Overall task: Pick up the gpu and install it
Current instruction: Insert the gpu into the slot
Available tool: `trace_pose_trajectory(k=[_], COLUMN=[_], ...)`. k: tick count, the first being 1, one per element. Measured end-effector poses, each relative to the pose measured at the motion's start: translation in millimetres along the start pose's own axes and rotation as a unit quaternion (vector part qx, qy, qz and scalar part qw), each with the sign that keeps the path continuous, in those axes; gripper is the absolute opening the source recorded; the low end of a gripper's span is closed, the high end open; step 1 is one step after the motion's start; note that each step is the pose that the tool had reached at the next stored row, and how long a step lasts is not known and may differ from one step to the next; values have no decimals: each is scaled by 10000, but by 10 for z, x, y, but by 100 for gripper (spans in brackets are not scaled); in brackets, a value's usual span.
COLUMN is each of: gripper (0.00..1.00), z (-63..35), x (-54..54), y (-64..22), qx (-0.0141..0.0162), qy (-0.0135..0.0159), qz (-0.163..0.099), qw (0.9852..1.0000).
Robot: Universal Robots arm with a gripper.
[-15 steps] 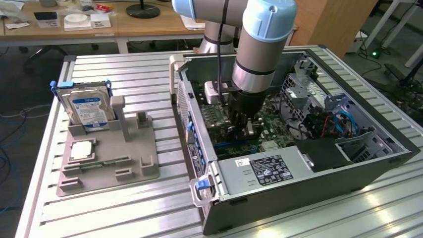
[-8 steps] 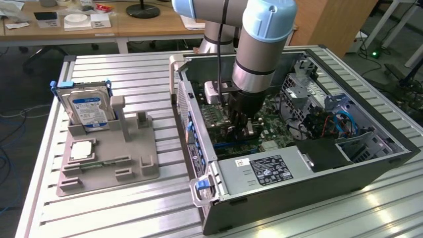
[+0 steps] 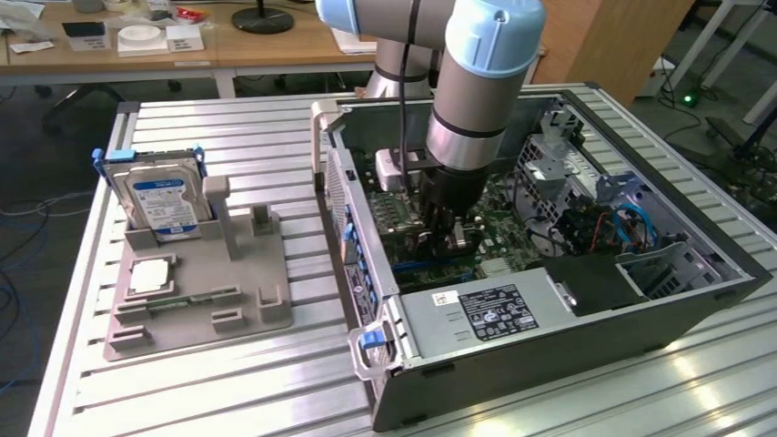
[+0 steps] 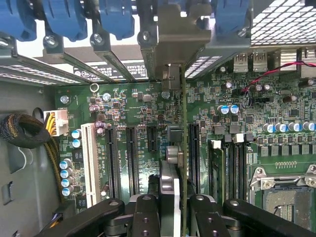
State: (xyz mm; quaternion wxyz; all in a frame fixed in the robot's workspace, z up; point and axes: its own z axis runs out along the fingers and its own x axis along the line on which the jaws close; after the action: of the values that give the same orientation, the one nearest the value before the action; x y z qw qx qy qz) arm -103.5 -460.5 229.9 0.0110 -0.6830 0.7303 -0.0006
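On the exterior view's left a grey stand point(image 3: 195, 291) is seen on the table point(image 3: 182, 391), with a hard drive point(image 3: 158, 202) upright in it; some of its other slots still hold parts, a square chip-like piece and a green memory stick. To the right, inside the open case point(image 3: 547, 300), the gripper point(image 3: 439, 232) is lowered over the motherboard point(image 3: 486, 228). In the wrist view the fingers point(image 4: 145, 217) are clenched on the gpu point(image 4: 183, 148), which is held edge-on and upright, its metal bracket point(image 4: 170, 49) up against the case's rear slot openings; its lower edge is seen just above the board, between the black slots point(image 4: 132, 153) and another point(image 4: 194, 150), and whether it is already seated cannot be told. For this step to go well, the card's edge is best kept parallel to its slot and the bracket in its opening; pressure is best applied straight down, evenly, without tilt; the small capacitors point(image 4: 66, 175) nearby are to be avoided.
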Motion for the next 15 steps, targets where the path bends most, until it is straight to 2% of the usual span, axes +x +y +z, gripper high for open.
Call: trace_pose_trajectory(k=[6, 15], gripper=[28, 28], z=[0, 0], x=[-1, -1], y=[0, 0], qx=[-2, -2], qy=[-2, -2], qz=[-114, -123], qw=[9999, 9999])
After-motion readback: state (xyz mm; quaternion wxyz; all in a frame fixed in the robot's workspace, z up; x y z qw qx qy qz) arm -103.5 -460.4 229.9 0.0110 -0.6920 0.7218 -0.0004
